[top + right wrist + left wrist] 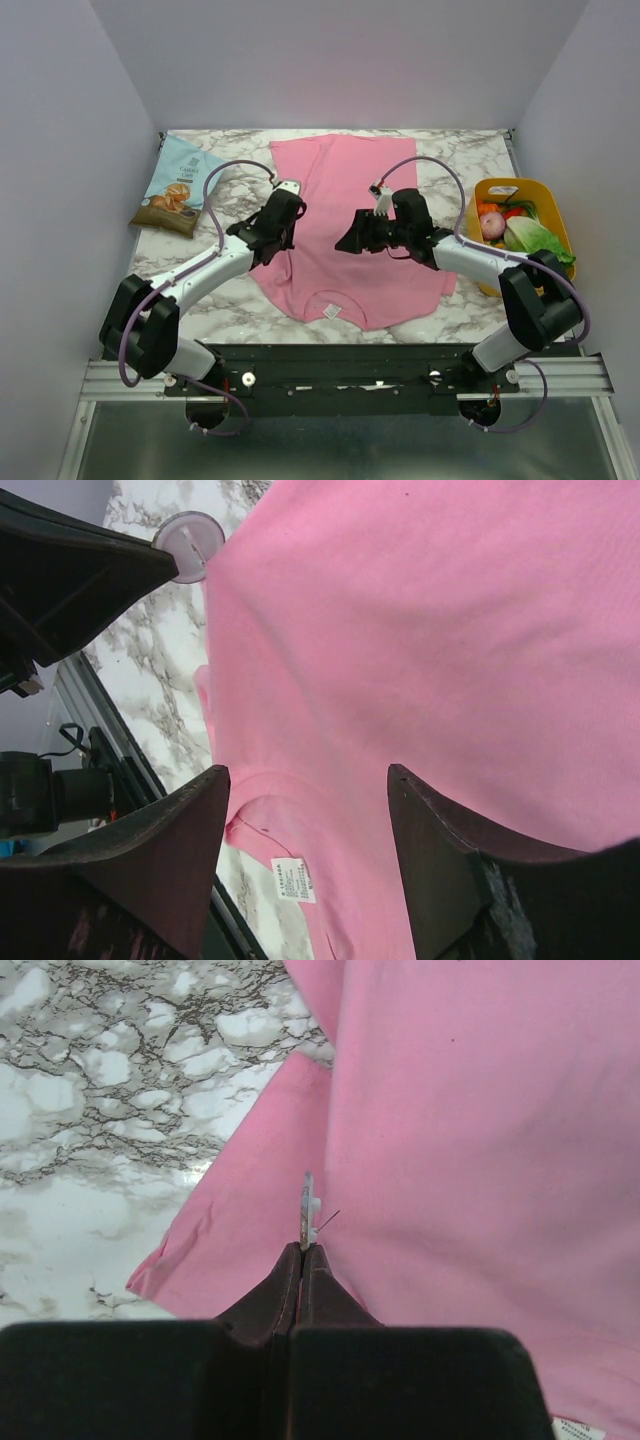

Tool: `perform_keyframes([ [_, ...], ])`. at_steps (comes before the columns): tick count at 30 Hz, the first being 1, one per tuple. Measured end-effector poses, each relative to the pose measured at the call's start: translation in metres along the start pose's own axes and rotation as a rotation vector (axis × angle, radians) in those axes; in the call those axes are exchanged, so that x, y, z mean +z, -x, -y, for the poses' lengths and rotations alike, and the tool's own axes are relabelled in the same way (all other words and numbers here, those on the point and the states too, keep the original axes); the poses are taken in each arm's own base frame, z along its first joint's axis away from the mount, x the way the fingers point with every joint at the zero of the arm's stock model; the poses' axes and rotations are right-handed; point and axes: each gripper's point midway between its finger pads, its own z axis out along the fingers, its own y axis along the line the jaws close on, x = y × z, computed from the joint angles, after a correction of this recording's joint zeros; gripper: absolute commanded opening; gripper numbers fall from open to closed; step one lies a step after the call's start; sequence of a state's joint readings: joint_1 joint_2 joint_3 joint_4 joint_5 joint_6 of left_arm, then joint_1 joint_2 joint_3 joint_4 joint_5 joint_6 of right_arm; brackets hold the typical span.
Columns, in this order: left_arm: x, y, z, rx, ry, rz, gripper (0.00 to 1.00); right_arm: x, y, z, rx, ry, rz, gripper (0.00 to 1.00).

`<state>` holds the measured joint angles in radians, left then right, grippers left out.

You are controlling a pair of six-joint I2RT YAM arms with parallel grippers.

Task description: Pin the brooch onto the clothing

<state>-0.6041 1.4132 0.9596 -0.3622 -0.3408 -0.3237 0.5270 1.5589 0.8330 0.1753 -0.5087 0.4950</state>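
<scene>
The pink T-shirt [345, 185] lies flat on the marble table, neckline toward me, white label [331, 311] showing. My left gripper [287, 222] is over the shirt's left side, shut on the brooch. The brooch shows edge-on above the fingertips in the left wrist view [307, 1208], a thin pin sticking out to its right, held above the shirt [480, 1140]. In the right wrist view it is a small pale round disc [190, 546] at the left gripper's tips. My right gripper [350, 240] is open and empty above the shirt's middle [420, 630]; its fingers [180, 830] are over the plain cloth beyond the neckline and label [292, 878].
A light blue snack bag [180, 187] lies at the back left of the table. A yellow basket [505, 184] with vegetables stands at the right edge. Bare marble [120, 1080] lies left of the shirt's sleeve.
</scene>
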Motion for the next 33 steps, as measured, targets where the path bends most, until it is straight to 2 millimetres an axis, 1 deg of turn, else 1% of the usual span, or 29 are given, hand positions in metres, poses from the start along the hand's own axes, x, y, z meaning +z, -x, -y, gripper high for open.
perform_keyframes([
  [2,0.0,0.0,0.0,0.005,-0.001,-0.002,0.0,0.0,0.0,0.0,-0.003,0.001,-0.001,0.73],
  [5,0.001,0.001,0.005,0.015,-0.029,0.001,0.0,0.0,0.0,-0.001,-0.015,0.011,-0.002,0.76],
  [8,0.002,0.002,0.016,0.019,-0.098,0.027,0.0,-0.001,0.002,-0.01,-0.062,0.07,0.012,0.81],
  [9,0.002,0.003,0.023,0.024,-0.142,0.041,0.0,-0.002,0.002,-0.013,-0.083,0.088,0.019,0.83],
  [10,0.002,-0.001,0.024,0.027,-0.152,0.037,0.0,-0.004,0.001,-0.015,-0.101,0.104,0.024,0.83],
  [13,-0.001,-0.004,0.036,0.047,-0.232,0.051,0.0,-0.01,0.002,-0.023,-0.168,0.142,0.039,0.84],
  [17,-0.013,-0.004,0.055,0.083,-0.377,0.098,0.0,-0.012,0.007,-0.031,-0.242,0.185,0.053,0.84],
  [20,-0.026,0.001,0.064,0.1,-0.452,0.146,0.0,-0.012,0.007,-0.036,-0.263,0.218,0.048,0.85],
  [23,-0.039,0.009,0.069,0.109,-0.509,0.202,0.0,-0.01,0.006,-0.039,-0.28,0.248,0.048,0.85],
  [27,-0.049,0.015,0.07,0.111,-0.556,0.257,0.0,-0.008,0.003,-0.041,-0.294,0.282,0.037,0.84],
  [33,-0.053,0.013,0.07,0.101,-0.623,0.296,0.0,-0.009,0.007,-0.049,-0.337,0.326,0.056,0.84],
])
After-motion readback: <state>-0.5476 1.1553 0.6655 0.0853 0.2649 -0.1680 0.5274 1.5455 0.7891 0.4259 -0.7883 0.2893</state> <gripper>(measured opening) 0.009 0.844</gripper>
